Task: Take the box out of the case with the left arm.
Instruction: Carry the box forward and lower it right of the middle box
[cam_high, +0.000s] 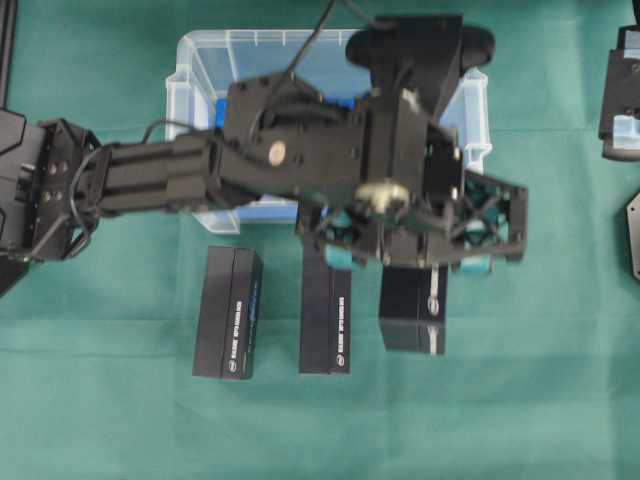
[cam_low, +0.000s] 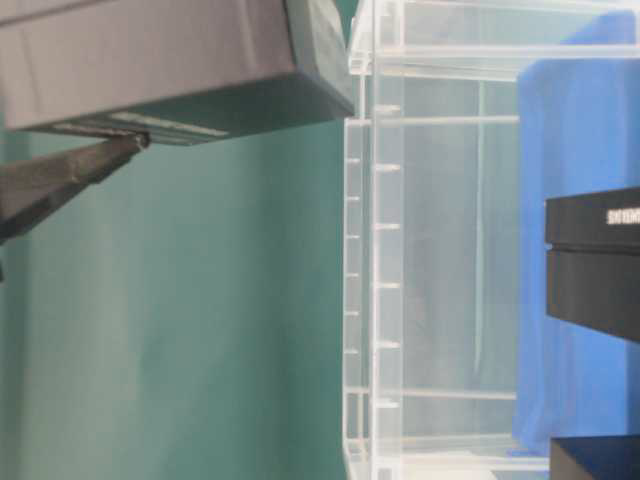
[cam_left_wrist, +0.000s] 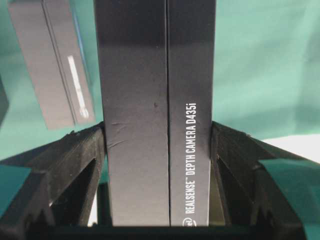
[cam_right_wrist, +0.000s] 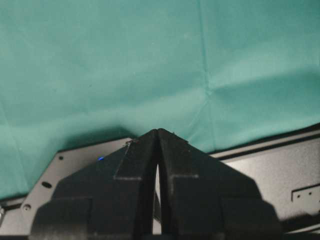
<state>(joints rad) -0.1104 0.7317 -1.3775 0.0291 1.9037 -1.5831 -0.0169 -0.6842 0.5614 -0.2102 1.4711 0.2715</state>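
The left gripper holds a black RealSense D435i camera box clamped between its two fingers, jaws set partly apart at the box's width. In the overhead view the held box hangs outside the clear plastic case, over the green table cloth just in front of the case's near wall. Two matching black boxes lie on the cloth to its left: the first box and the second box, side by side with a gap between them. The held box sits just beside the second one.

Judgement: the extraction is nearly complete and set-down remains. The box should be lowered level and released only once its underside bears on the cloth.

Clearances: open cloth lies to the right of the held box and toward the table's near edge. The tight side is the left, next to the second box.

The right gripper is fully closed, empty, parked over bare cloth well clear of the work.
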